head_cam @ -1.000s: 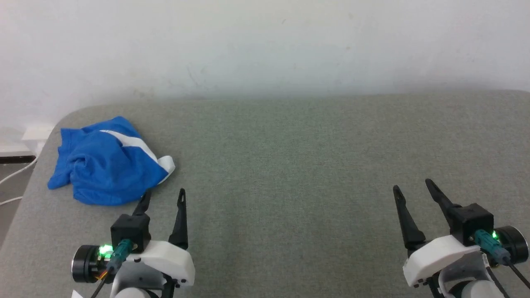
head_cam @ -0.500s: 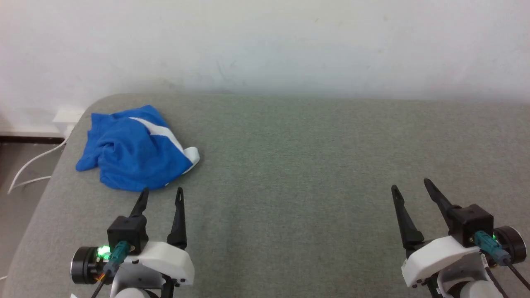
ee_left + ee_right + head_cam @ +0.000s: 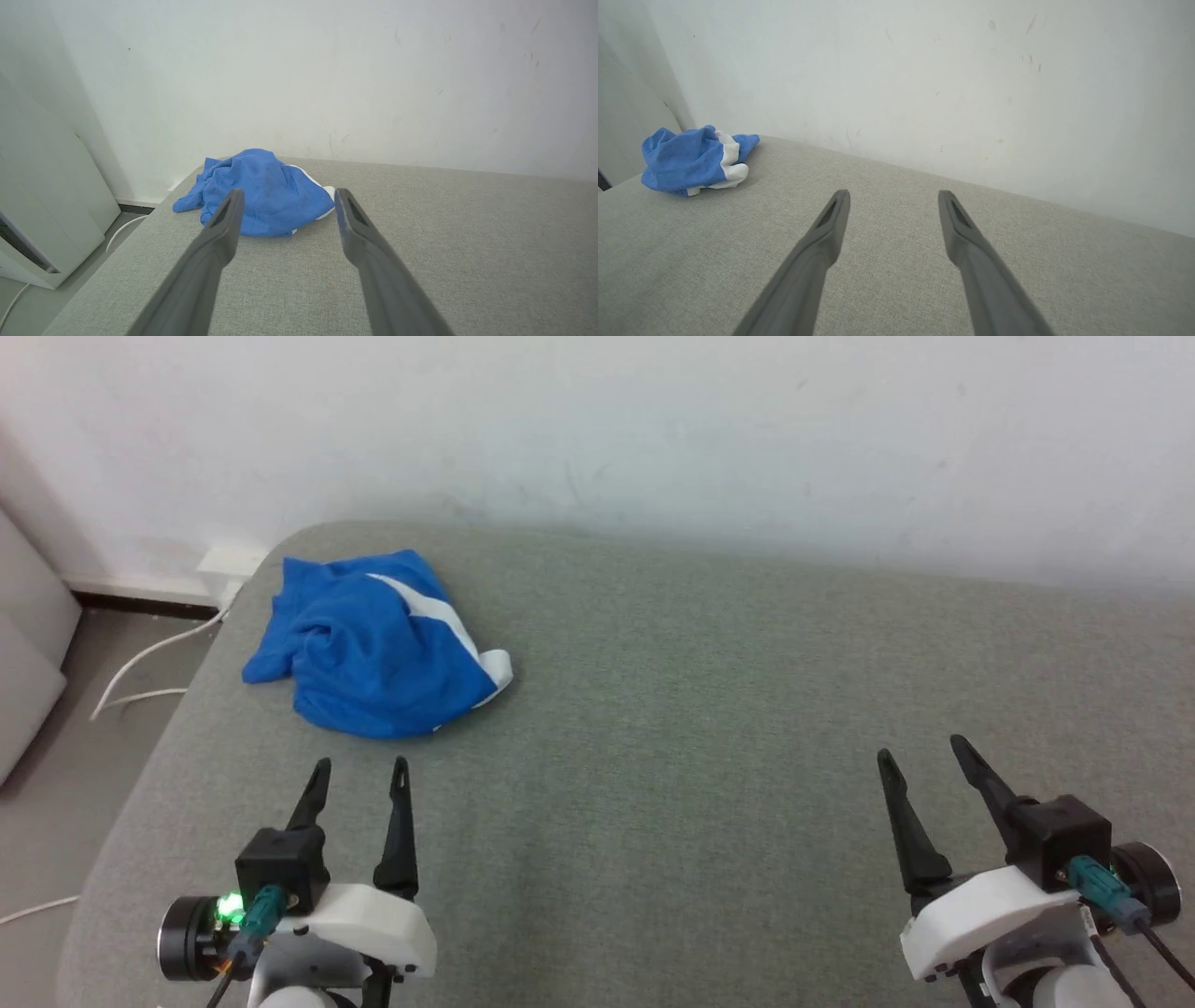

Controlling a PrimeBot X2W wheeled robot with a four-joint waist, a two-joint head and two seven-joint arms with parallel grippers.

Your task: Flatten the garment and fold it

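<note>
Garment point(image 3: 373, 649): bright blue shorts, crumpled in a loose heap, neither flattened nor folded. A white stripe point(image 3: 439, 611) runs slantwise across the upper side, and a white edge shows at the end nearest the table's middle. The fabric is bunched into deep creases on the left half, and no label can be made out. It lies on the far left corner of the grey fabric-covered table point(image 3: 709, 709), close to the rounded corner and the wall point(image 3: 597, 429). Left tool point(image 3: 361, 763): on the near side of the garment, apart from it, with the fingers pointing toward it, moderately wide and holding nothing. Right tool point(image 3: 920, 749): well apart at the right, over bare table, fingers spread about as wide, empty. Past the table's left edge are the floor point(image 3: 56, 821), a white cable point(image 3: 149, 658) and a pale panel point(image 3: 42, 186).
</note>
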